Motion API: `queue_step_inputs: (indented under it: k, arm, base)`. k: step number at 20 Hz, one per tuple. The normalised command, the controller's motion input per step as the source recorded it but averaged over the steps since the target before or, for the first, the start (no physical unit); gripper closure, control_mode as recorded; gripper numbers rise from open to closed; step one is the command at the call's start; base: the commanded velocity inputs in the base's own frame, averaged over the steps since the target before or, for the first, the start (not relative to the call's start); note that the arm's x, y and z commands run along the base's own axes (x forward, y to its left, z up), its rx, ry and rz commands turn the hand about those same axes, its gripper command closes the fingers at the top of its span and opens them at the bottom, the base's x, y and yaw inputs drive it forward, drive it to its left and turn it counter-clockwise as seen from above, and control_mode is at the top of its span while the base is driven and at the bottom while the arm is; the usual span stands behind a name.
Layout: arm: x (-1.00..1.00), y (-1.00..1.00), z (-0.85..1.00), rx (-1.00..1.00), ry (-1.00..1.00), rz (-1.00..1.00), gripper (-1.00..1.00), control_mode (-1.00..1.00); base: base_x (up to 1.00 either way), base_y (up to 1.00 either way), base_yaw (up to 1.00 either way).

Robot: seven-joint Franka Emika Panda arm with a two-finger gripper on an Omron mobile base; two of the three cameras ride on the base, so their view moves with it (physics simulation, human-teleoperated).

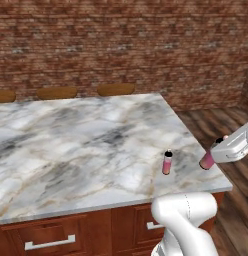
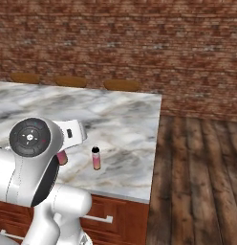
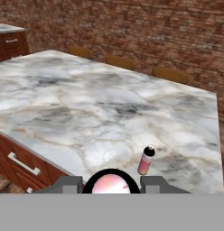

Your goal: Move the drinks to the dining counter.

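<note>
The gripper [image 3: 111,186] is clamped narrow on one pink bottle [image 1: 207,161], held tilted in the air short of the dining counter's front edge, so letting go now could drop it onto the floor. Just beyond the fingers stands the other bottle [image 3: 146,160], upright and close enough that a sloppy set-down might knock it over. Past that, the wooden stools [image 1: 116,89] line the far side.

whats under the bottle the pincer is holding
The held pink bottle hangs tilted in the shut pincer, in front of the dining counter. The floor lies beneath. The other bottle stands upright beyond it.
</note>
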Motion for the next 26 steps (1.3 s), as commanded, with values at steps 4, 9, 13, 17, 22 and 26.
queue_step_inputs:
  k: [4, 9, 13, 17, 22, 26]
  arm:
    - [0.0, 0.0, 0.0, 0.0, 0.0, 0.0, 1.0, 1.0]
    - [0.0, 0.0, 0.0, 0.0, 0.0, 0.0, 1.0, 1.0]
    - [0.0, 0.0, 0.0, 0.0, 0.0, 0.0, 1.0, 1.0]
    - [0.0, 0.0, 0.0, 0.0, 0.0, 0.0, 1.0, 1.0]
    - [0.0, -0.01, 0.0, 0.0, 0.01, 0.0, 1.0, -1.0]
    - [0.0, -0.21, 0.0, 0.0, 0.03, 0.0, 1.0, -1.0]
  base:
    - [0.0, 0.0, 0.0]
    - [0.0, 0.0, 0.0]
    - [0.0, 0.0, 0.0]
    - [0.0, 0.0, 0.0]
    - [0.0, 0.0, 0.0]
    - [0.0, 0.0, 0.0]
